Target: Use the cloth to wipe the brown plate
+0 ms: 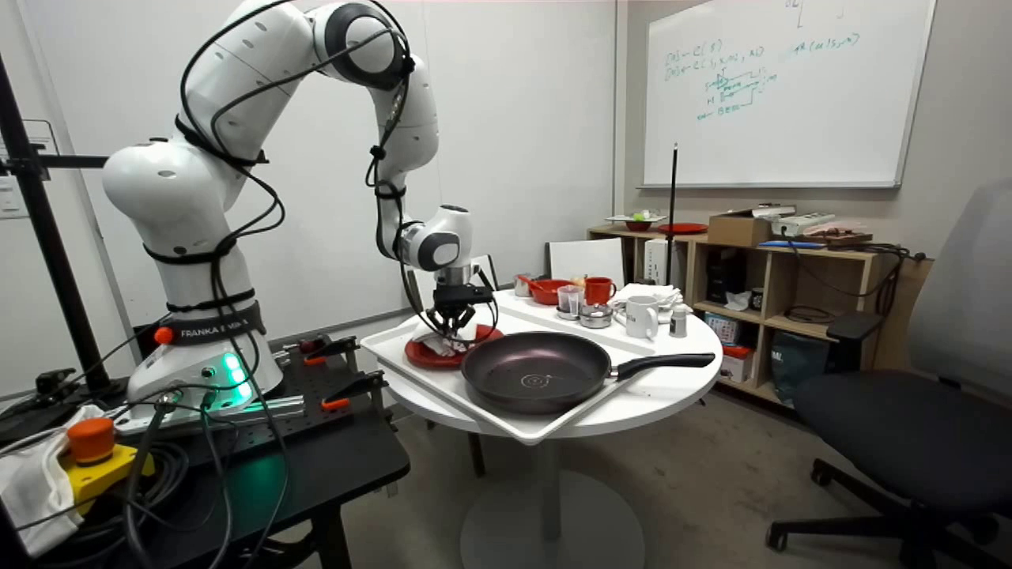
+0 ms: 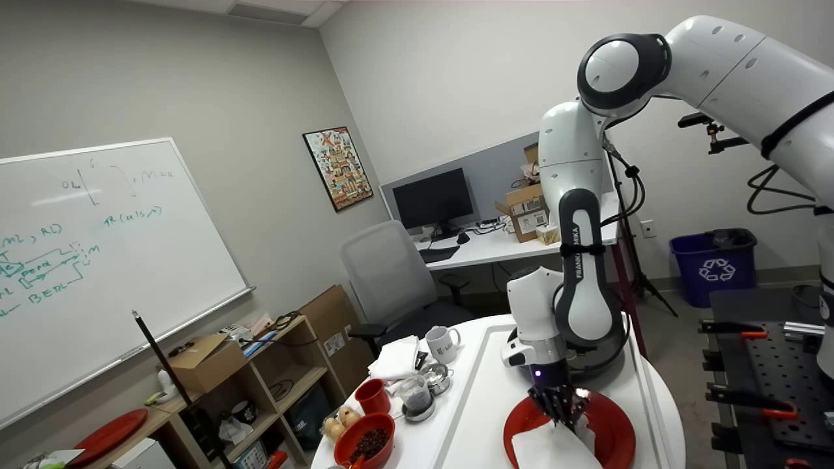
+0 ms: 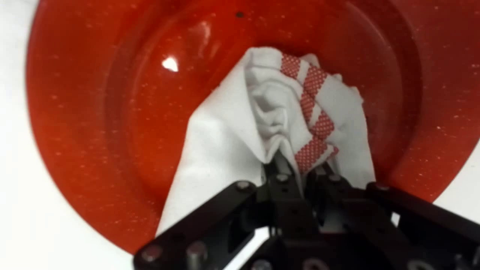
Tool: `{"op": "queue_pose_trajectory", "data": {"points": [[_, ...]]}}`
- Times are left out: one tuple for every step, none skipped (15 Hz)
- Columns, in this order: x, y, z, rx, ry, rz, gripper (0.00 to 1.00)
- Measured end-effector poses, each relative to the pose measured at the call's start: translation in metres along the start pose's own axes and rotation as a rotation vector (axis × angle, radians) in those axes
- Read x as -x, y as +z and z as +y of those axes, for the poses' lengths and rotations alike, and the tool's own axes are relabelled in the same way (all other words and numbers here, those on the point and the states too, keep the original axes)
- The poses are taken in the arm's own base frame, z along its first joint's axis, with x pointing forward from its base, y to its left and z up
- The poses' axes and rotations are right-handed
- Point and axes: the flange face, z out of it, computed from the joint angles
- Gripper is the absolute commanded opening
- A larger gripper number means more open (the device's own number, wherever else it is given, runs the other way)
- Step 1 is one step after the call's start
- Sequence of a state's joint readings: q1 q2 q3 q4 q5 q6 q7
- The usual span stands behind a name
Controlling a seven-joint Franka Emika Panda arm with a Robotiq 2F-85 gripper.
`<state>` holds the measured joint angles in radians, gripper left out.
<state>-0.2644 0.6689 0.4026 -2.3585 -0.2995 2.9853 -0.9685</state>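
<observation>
- My gripper [image 3: 300, 170]: pointing down, jaws narrow, pinching the cloth [image 3: 221, 150] between them.
- Cloth: white with red checked bands. Bunched in folds right at my jaws, smoother flap off to the left in the wrist view. Near end runs behind my jaws, can't tell where it stops.
- Plate [image 3: 161, 112] (the "brown" one, reads red to me): directly under my grip. Cloth lies in its middle and across part of the rim. Pale specks [image 3: 54, 57] on the rim, one dark spot [image 3: 239, 14] on bare surface, plus glare.
- Plate sits on the white tray [image 2: 479, 397], tray on the round white table [image 1: 672, 395].
- Frying pan [image 1: 538, 371]: dark, also on the tray, just beside the plate, handle sticking out past the tray edge. Touching the plate or not, can't tell.
- Past the tray, on the table: red mug [image 1: 599, 290], white mug [image 1: 641, 316], red bowl [image 1: 551, 294] with dark bits [image 2: 371, 445] in it, white folded pile [image 2: 394, 358].
- Room, in both exterior views: whiteboard [image 1: 791, 142] with green writing, wooden shelf [image 1: 791, 284], grey office chair [image 2: 388, 267].
</observation>
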Motion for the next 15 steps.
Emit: {"op": "queue_pose_trajectory", "data": {"points": [[0.007, -0.005, 0.007, 0.037, 0.017, 0.018, 0.03], [0.012, -0.009, 0.013, 0.071, 0.031, 0.035, 0.03], [0.017, -0.013, 0.018, 0.104, 0.042, 0.051, 0.03], [0.02, -0.017, 0.023, 0.135, 0.051, 0.066, 0.03], [0.023, -0.02, 0.027, 0.162, 0.058, 0.079, 0.03], [0.024, -0.023, 0.029, 0.184, 0.063, 0.088, 0.03], [0.026, -0.024, 0.031, 0.198, 0.066, 0.093, 0.03], [0.028, -0.025, 0.032, 0.205, 0.067, 0.093, 0.03], [0.03, -0.024, 0.032, 0.205, 0.068, 0.087, 0.03], [0.032, -0.022, 0.031, 0.203, 0.067, 0.078, 0.03], [0.034, -0.019, 0.029, 0.195, 0.065, 0.065, 0.03], [0.036, -0.015, 0.025, 0.18, 0.063, 0.049, 0.03], [0.038, -0.01, 0.02, 0.16, 0.059, 0.033, 0.03], [0.039, -0.005, 0.015, 0.139, 0.053, 0.017, 0.03], [0.039, -0.002, 0.009, 0.121, 0.046, 0.005, 0.03]]}}
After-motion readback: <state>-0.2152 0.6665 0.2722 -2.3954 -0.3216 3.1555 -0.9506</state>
